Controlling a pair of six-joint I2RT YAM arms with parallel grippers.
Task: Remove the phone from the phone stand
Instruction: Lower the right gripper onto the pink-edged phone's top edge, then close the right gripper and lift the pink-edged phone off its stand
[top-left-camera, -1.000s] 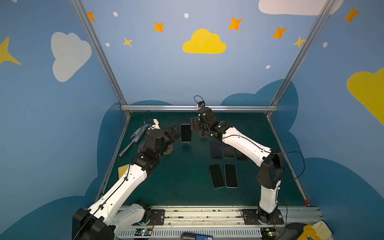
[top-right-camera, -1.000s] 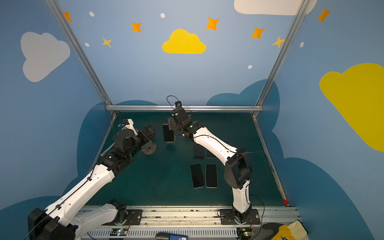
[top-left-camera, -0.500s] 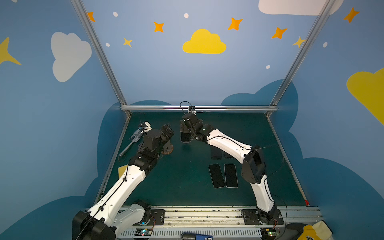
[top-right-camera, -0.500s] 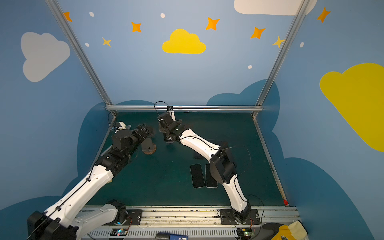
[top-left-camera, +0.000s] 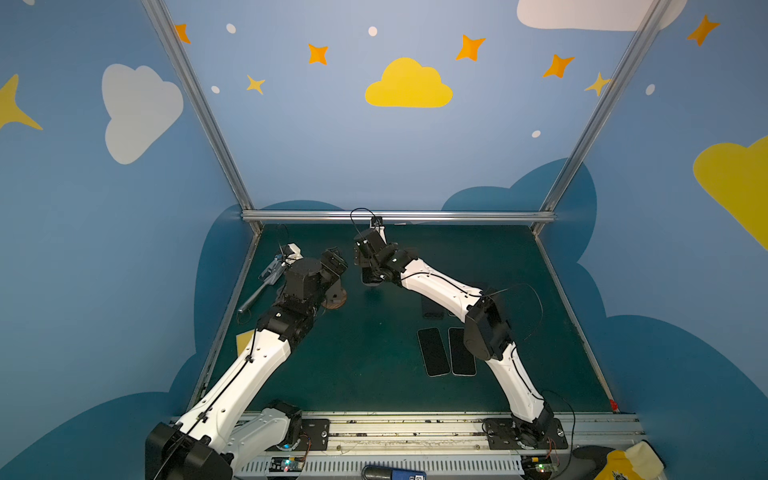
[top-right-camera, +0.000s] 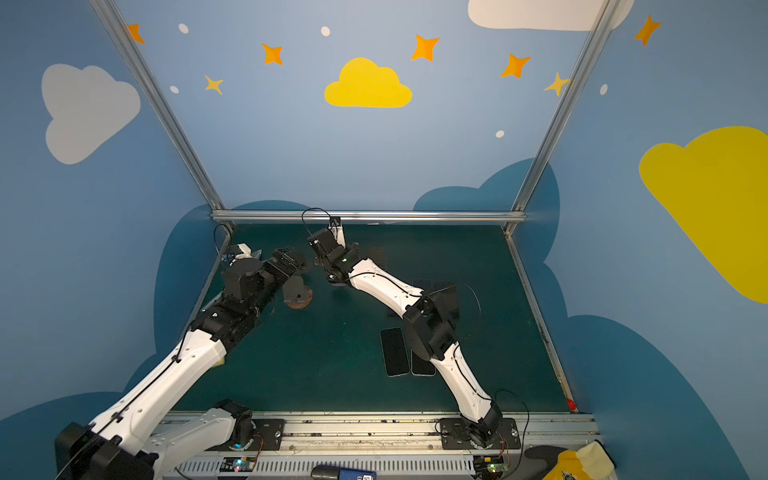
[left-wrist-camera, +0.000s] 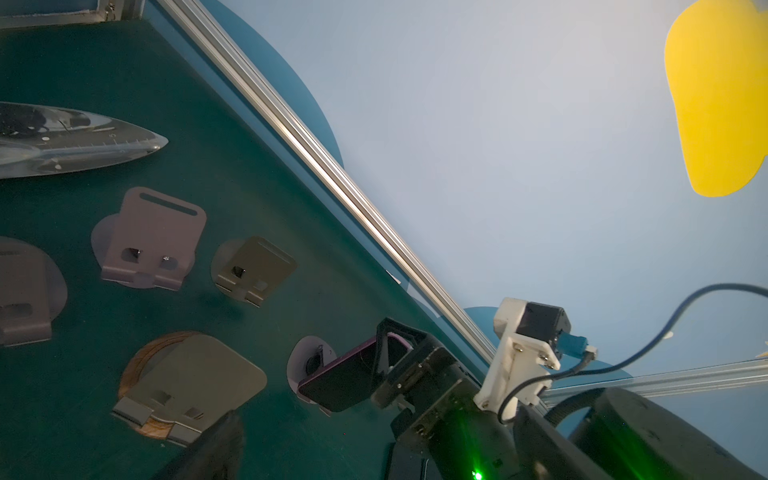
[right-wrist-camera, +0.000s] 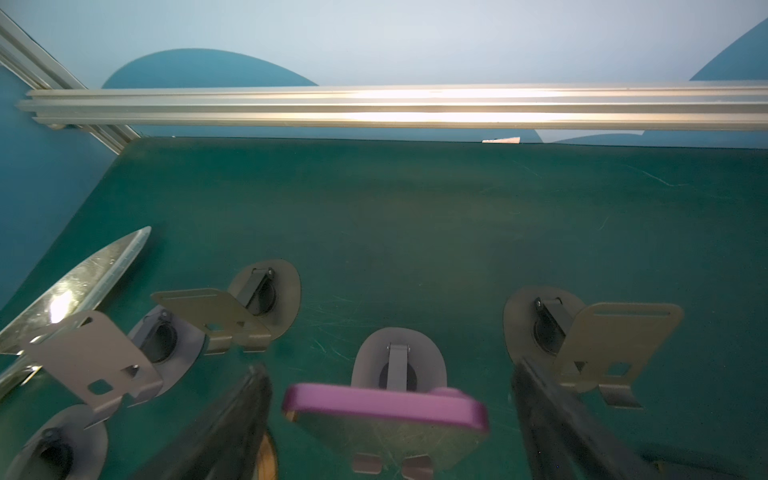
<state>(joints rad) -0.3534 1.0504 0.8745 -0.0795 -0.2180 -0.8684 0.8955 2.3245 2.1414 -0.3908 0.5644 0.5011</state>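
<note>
step: pre-grasp | right gripper (right-wrist-camera: 388, 374) hanging wide open, straddling purple phone (right-wrist-camera: 384, 405) sitting on phone stand (right-wrist-camera: 399, 353) at mat's (top-left-camera: 374, 386) 11 o'clock | left gripper (top-left-camera: 332, 264) idling open at phone's 9 | next: closing on edges, lifting clear

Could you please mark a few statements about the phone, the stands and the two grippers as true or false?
1. The purple phone leans on its stand. True.
2. The right gripper is clamped shut on the purple phone. False: it is open, with a finger on each side and a gap between each finger and the phone.
3. The left gripper holds a phone. False: it is open and empty.
4. Two black phones lie flat side by side on the table. True.
5. Every stand carries a phone. False: several other stands are empty.
</note>
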